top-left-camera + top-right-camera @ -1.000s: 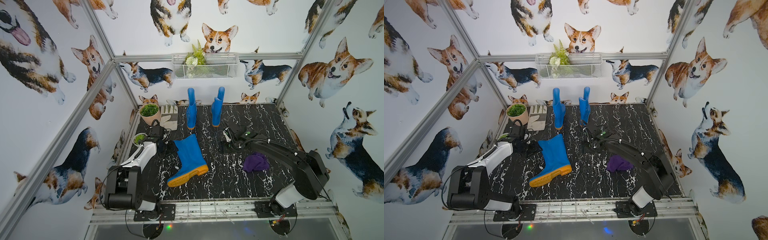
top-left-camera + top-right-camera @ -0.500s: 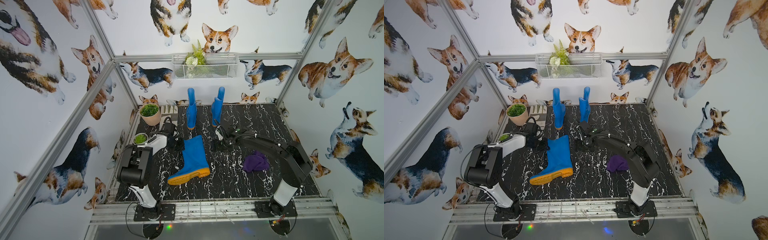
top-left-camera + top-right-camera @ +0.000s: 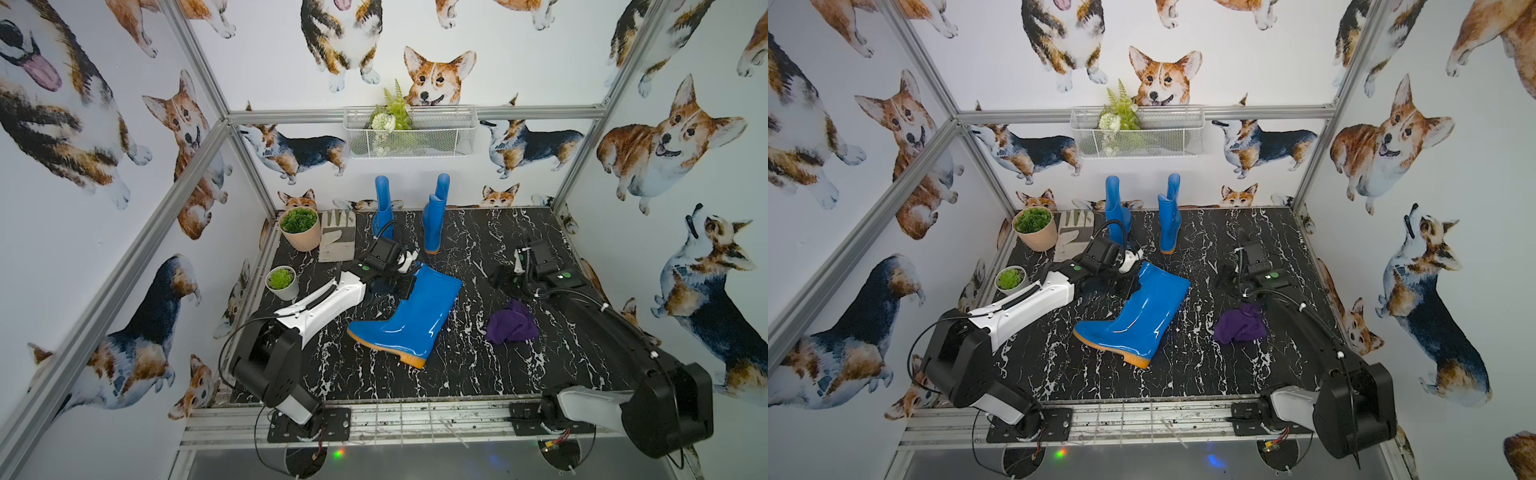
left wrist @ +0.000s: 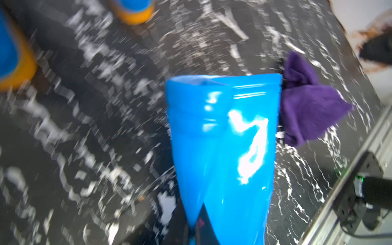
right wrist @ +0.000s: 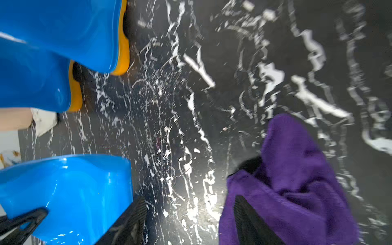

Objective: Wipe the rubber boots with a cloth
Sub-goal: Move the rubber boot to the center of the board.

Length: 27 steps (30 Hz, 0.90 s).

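Note:
One blue rubber boot [image 3: 409,313] [image 3: 1133,316] lies on its side mid-table, orange sole toward the front. My left gripper [image 3: 405,284] [image 4: 199,229] is shut on its shaft [image 4: 222,148] near the rim. Two more rubber boots [image 3: 384,208] [image 3: 434,220] stand upright at the back. The purple cloth [image 3: 511,324] [image 3: 1239,324] [image 5: 297,180] lies crumpled to the right of the lying boot. My right gripper [image 3: 500,276] [image 5: 191,222] hangs open just behind the cloth, with bare table between its fingers [image 5: 131,220]. The other finger shows in front of the cloth.
A pale work glove [image 3: 337,241] and a terracotta plant pot [image 3: 301,228] sit at the back left, with a small white pot [image 3: 282,282] nearer on the left edge. A wire basket [image 3: 409,131] hangs on the back wall. Metal rails [image 3: 374,419] run along the front.
My left gripper has closed on the lying boot's shaft and swung the shaft end to the right. The right gripper has drawn away to the right, toward the cloth.

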### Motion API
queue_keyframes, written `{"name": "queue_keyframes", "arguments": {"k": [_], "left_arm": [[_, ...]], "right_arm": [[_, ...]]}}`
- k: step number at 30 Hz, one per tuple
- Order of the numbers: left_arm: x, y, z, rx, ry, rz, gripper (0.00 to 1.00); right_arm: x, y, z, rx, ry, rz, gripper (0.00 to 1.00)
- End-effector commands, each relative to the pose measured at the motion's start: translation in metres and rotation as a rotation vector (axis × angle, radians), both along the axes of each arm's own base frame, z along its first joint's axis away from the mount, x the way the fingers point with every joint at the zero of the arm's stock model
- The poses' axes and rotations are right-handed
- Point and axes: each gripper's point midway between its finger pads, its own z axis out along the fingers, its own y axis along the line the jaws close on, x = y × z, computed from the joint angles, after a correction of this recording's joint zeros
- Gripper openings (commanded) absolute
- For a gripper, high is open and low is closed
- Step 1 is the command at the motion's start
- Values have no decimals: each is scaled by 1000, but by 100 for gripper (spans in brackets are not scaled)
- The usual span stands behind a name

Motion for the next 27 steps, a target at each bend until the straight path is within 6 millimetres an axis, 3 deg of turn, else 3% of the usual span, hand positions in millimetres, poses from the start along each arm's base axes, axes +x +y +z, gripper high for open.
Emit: {"name": "queue_keyframes", "arguments": {"k": [1,2,4,6,9,12,16,21,24,27], "left_arm": [[-2,-41,8,59,-112,-188,0],[-4,-52,9,66,-124,-216,3],[-5,-74,10,109,-157,-256,27],[-6,-86,15,166,-204,-260,44],[-9,-86,24,198,-205,-222,54],[-14,-65,35,193,-204,-127,60],[-30,-12,31,184,-144,76,63],[-72,49,-12,148,66,326,63],[-94,57,-30,27,165,401,63],[-108,46,-46,-134,237,405,64]], "right_arm": [[-14,-25,10,-63,-15,-32,68],[-16,-27,11,-72,-13,-32,68],[-21,-30,9,-87,0,-29,68],[-25,-32,4,-102,20,-30,69],[-33,-44,-4,-152,63,-71,77],[-46,-64,-15,-207,118,-148,85],[-68,-73,-38,-187,218,-173,88],[-80,-67,-72,-168,323,-155,88],[-79,-67,-95,-178,384,-165,82],[-78,-66,-117,-181,423,-163,62]]}}
